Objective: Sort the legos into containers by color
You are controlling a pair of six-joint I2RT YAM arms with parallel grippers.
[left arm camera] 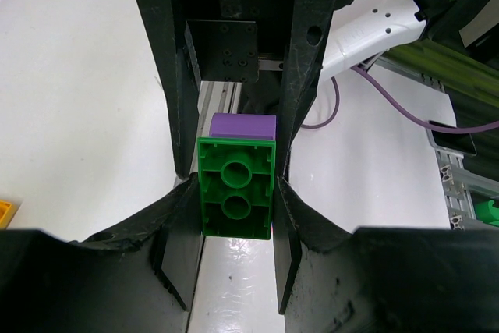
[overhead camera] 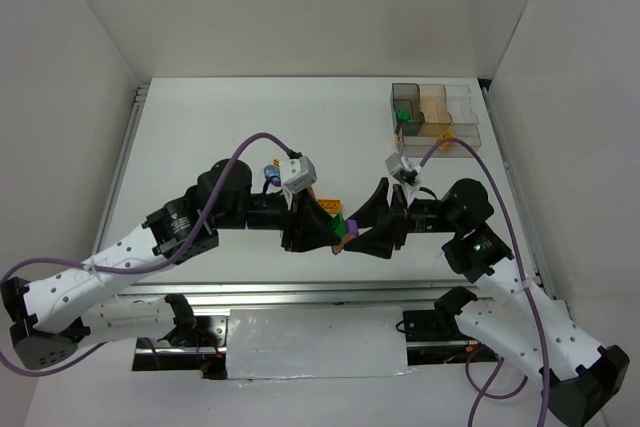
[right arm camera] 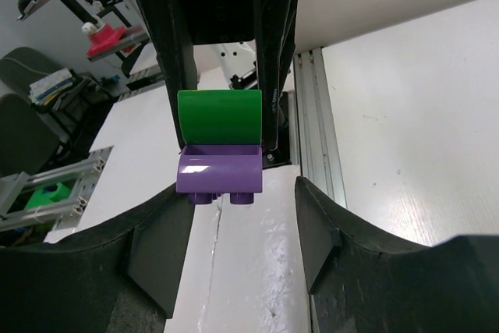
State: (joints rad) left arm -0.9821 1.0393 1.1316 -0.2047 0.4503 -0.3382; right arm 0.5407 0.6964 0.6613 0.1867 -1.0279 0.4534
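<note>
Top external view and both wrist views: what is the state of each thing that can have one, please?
left end effector: shut on the green brick.
right end effector: open, around the purple brick.
green brick: held, joined to the purple brick.
purple brick: joined, not gripped.
tray: upright, a green piece in one compartment.

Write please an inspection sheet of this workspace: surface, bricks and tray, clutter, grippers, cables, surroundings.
Surface: white table, no spills seen.
Job's things: green brick joined to purple brick, between the two grippers; divided tray at the far right holds a green piece; loose bricks lie on the table behind the grippers.
Clutter: nothing seen.
Grippers: left gripper shut on the green brick; right gripper open around the purple brick.
Cables: purple cables loop over both arms.
Surroundings: white walls on three sides.
</note>
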